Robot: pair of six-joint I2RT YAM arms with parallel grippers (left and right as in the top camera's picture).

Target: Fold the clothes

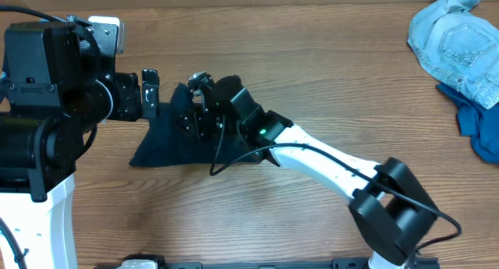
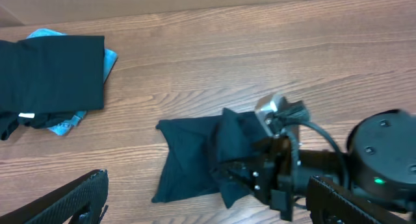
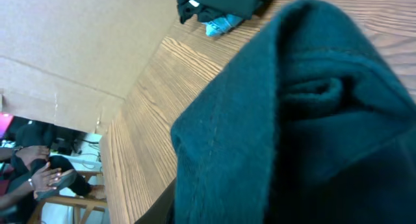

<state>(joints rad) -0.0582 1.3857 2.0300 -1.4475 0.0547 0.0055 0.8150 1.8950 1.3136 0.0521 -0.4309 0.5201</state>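
A dark navy shirt lies crumpled on the wooden table left of centre. My right gripper reaches in from the lower right and is shut on a raised fold of it; in the left wrist view the fold hangs from that gripper. In the right wrist view the shirt's fabric fills about the right half of the frame and hides the fingers. My left gripper hovers just left of the shirt, open and holding nothing, its fingers wide apart.
A pale denim piece and a mid-blue piece lie at the far right. A folded dark garment rests on a light-blue piece, seen by the left wrist camera. A cardboard wall borders the table.
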